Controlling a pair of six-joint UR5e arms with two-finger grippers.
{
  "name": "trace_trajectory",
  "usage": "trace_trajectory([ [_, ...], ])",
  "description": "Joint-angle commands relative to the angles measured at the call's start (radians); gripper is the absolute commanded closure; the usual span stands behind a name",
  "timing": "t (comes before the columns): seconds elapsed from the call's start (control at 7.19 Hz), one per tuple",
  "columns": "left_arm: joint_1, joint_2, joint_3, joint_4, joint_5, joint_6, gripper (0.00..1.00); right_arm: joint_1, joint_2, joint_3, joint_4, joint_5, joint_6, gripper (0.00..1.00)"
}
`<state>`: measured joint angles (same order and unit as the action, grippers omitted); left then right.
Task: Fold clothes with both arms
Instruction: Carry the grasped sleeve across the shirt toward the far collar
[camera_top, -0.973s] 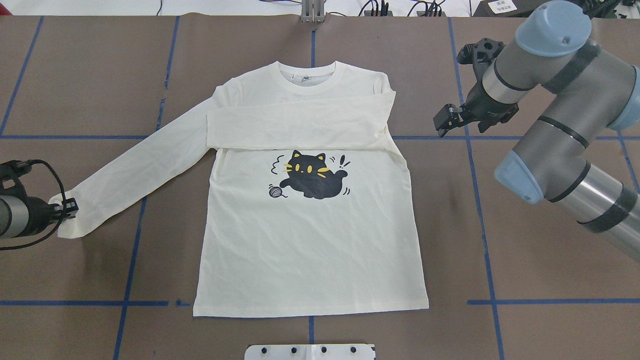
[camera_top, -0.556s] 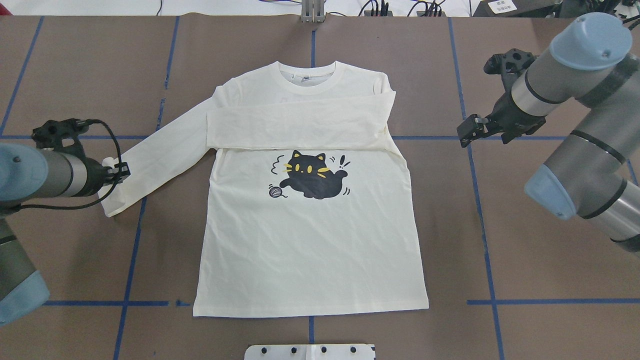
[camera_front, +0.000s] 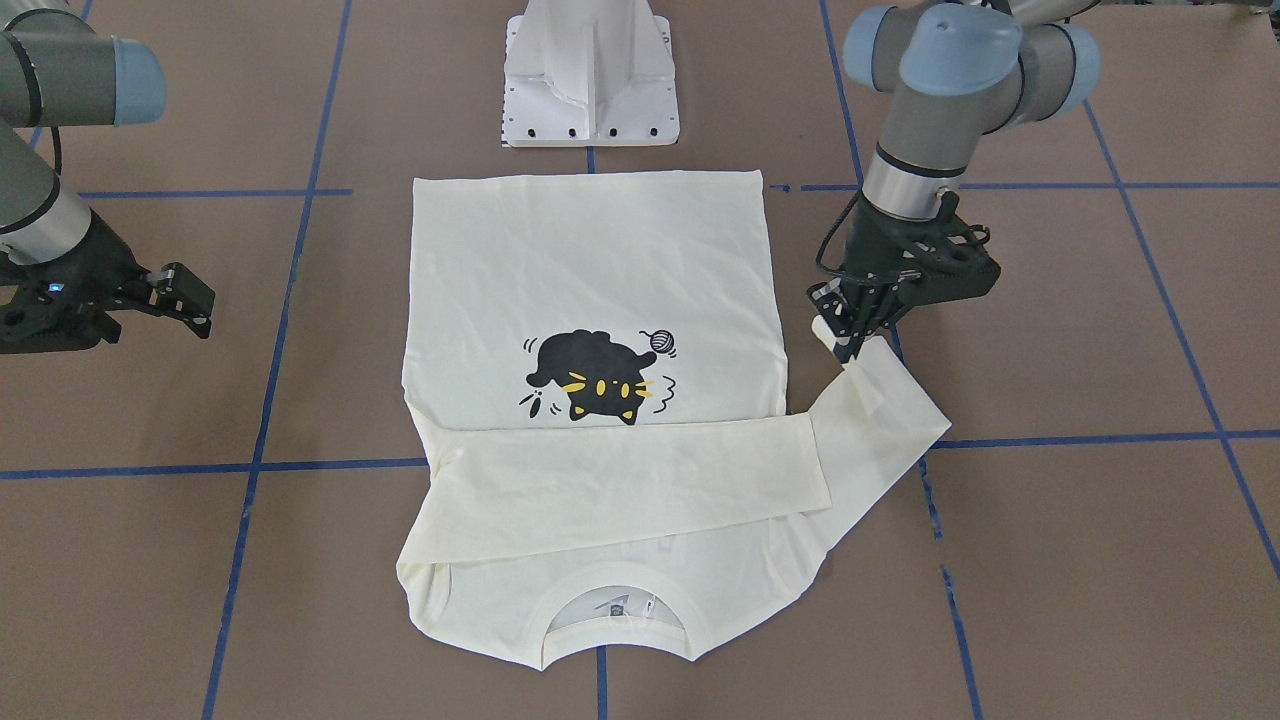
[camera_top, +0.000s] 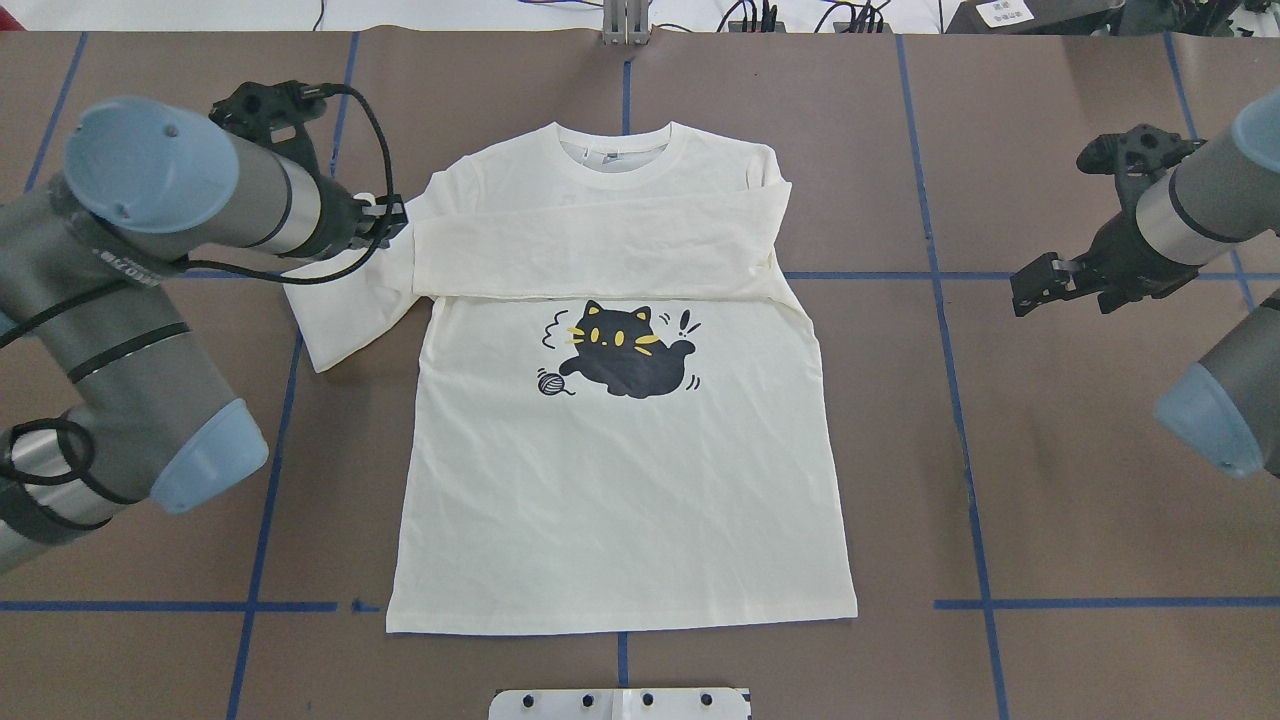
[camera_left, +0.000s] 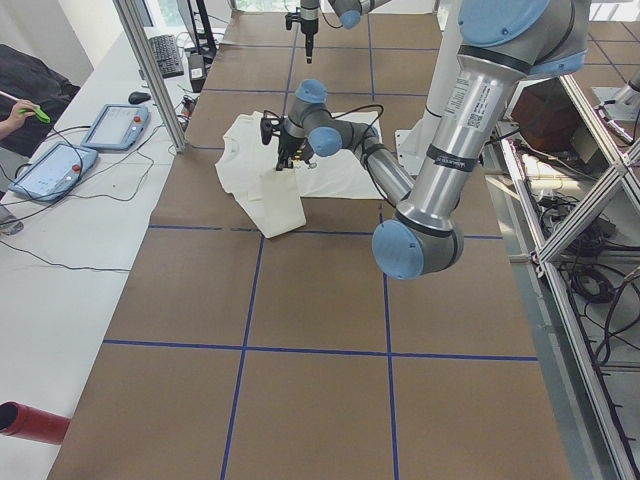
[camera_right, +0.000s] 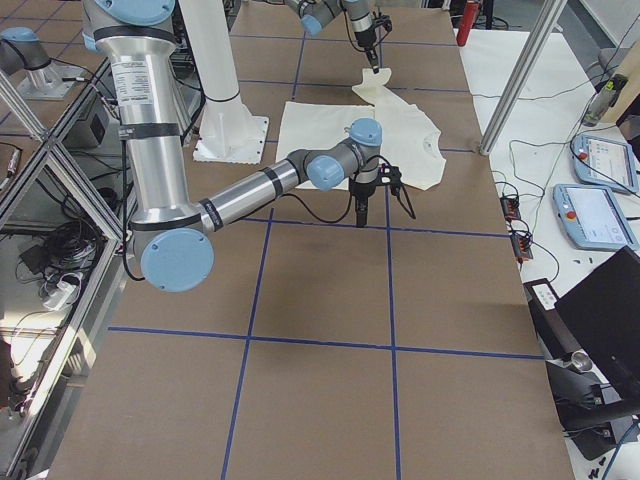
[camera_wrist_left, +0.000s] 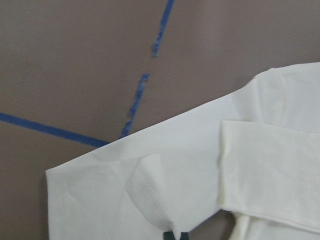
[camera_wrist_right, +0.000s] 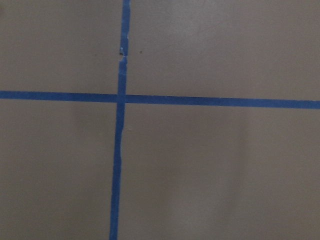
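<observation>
A cream shirt (camera_top: 620, 500) lies flat, front up, in the middle of the overhead view on the brown tabletop (camera_top: 1050, 520), its neck toward the top of the frame. Its print is a black cat (camera_top: 620, 352) with a ball of yarn. The small neck label (camera_top: 601, 156) is too small to read. One sleeve (camera_top: 600, 245) lies folded across the chest, just above the cat. The left claw (camera_top: 392, 215), at the upper left beside the shoulder, is clenched on the shirt and pinches the cuff of the other sleeve (camera_top: 340, 320), which doubles back under it. The right claw (camera_top: 1028, 288) hangs released and holds nothing at the right edge, well apart from the shirt, over crossing blue tape lines (camera_top: 955, 380).
</observation>
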<state>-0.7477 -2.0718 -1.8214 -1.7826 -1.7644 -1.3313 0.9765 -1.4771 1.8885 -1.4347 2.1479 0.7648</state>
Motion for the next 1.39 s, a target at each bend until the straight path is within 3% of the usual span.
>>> trace_trajectory([
  [0.0,-0.002,-0.256,0.146,-0.014,-0.006,-0.046,1.0,0.025,-0.065,0.0,0.066,0.003,0.001,0.0],
  [0.28,0.002,-0.478,0.409,-0.158,-0.007,-0.156,1.0,0.025,-0.065,-0.008,0.066,0.001,0.001,0.0],
  [0.42,0.017,-0.528,0.513,-0.225,-0.006,-0.189,1.0,0.025,-0.065,-0.012,0.066,0.001,0.001,0.0],
  [0.83,0.047,-0.557,0.603,-0.279,-0.003,-0.198,1.0,0.024,-0.063,-0.017,0.066,0.001,0.005,0.0],
  [1.11,0.103,-0.652,0.745,-0.308,0.008,-0.245,1.0,0.025,-0.057,-0.019,0.066,0.001,0.005,0.0],
  [1.25,0.149,-0.675,0.831,-0.384,0.081,-0.273,1.0,0.025,-0.052,-0.02,0.066,0.0,0.005,0.0],
])
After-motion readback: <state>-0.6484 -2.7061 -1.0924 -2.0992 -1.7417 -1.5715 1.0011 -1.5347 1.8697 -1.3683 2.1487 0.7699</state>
